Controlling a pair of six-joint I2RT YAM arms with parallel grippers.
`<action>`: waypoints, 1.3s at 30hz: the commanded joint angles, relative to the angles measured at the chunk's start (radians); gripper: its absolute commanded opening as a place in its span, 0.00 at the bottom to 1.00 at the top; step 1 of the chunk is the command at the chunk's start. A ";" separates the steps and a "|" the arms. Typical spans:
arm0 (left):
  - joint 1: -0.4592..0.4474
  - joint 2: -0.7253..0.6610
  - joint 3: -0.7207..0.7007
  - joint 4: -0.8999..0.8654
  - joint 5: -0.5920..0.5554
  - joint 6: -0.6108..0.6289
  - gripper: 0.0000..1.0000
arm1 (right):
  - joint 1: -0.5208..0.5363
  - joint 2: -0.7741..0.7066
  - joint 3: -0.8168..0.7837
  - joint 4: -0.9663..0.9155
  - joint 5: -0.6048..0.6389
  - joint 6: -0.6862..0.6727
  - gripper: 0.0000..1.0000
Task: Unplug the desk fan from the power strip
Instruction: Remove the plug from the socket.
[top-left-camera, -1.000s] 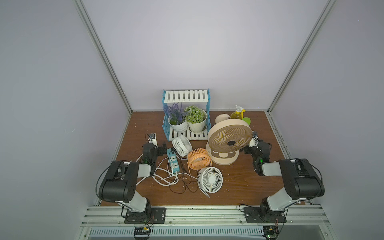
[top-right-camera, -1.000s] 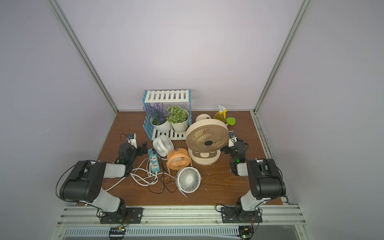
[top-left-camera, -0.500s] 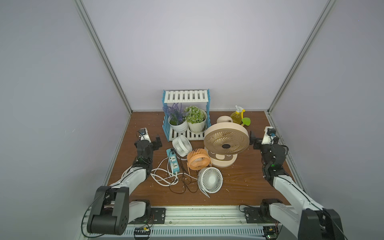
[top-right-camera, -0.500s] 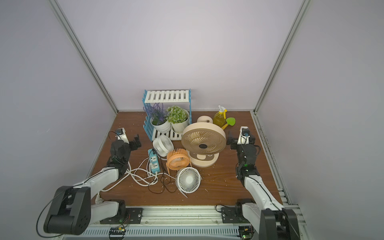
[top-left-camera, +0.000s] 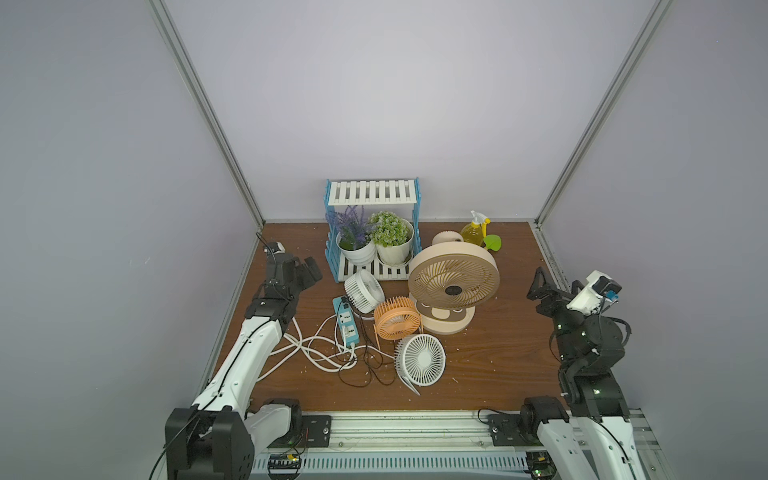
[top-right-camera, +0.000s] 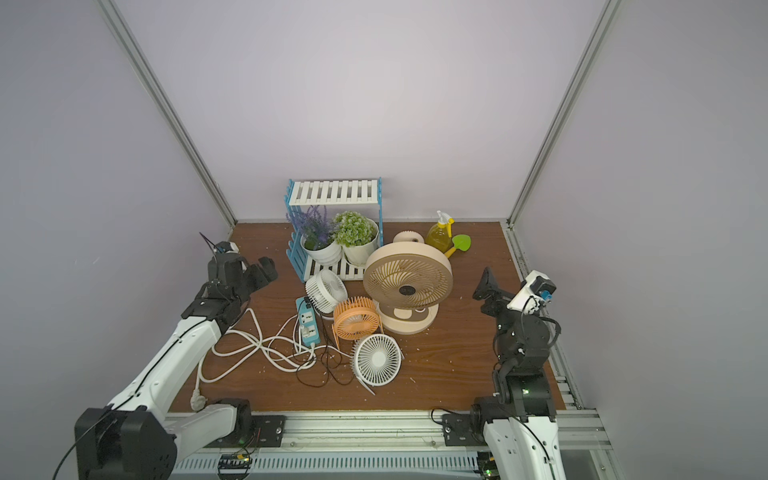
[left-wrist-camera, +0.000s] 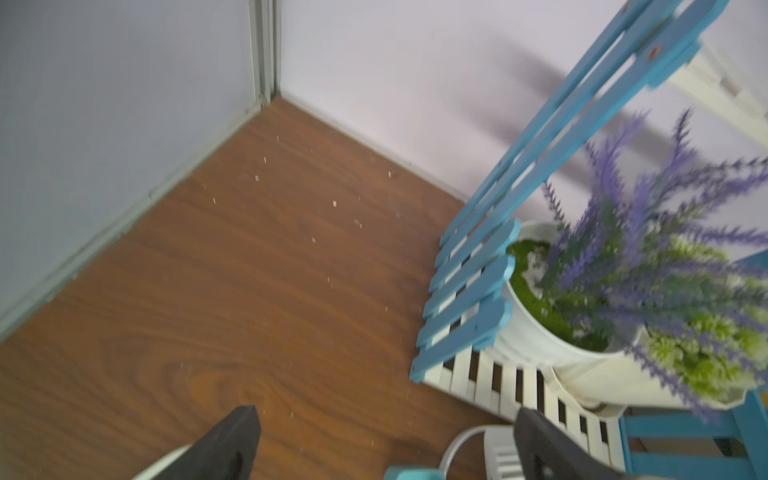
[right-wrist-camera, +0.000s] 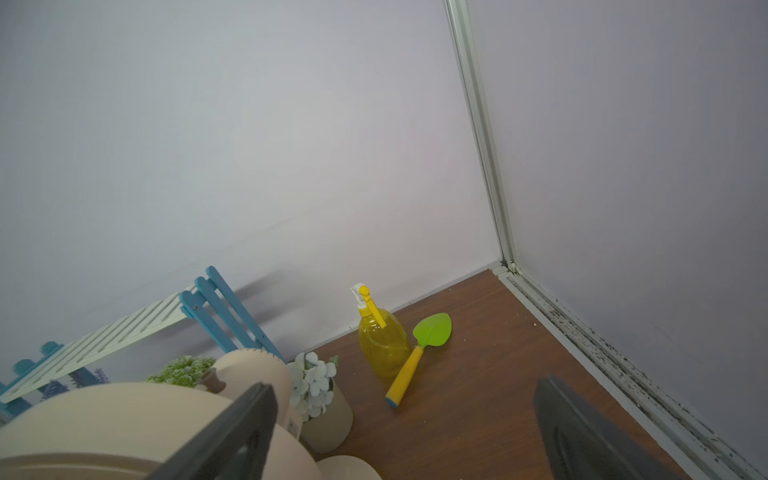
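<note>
Left tool (top-left-camera: 302, 271) gapes empty over my desk (top-left-camera: 498, 353), left edge; right tool (top-left-camera: 556, 286) the same opposite; power strip (top-left-camera: 347, 322) lies between them.

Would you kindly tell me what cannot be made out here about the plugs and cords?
1. Which fan each plug in the power strip feeds: too small in both top views, and the cords tangle.
2. Power strip in the left wrist view: only a blurred teal corner, cut off by the picture's edge.

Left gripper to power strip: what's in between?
Only bare wooden tabletop between the left gripper and the power strip, in both top views; white cord loops lie nearer the robot.
</note>
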 joint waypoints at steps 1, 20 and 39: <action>0.010 -0.036 0.050 -0.197 0.159 -0.059 0.99 | 0.001 0.073 0.185 -0.174 -0.173 0.004 1.00; -0.108 -0.221 0.017 -0.531 0.052 -0.283 0.99 | 0.569 0.663 1.085 -0.581 -0.325 -0.239 0.99; -0.032 -0.366 -0.178 -0.628 0.030 -0.631 0.99 | 1.154 1.771 2.127 -1.283 -0.114 -0.007 0.99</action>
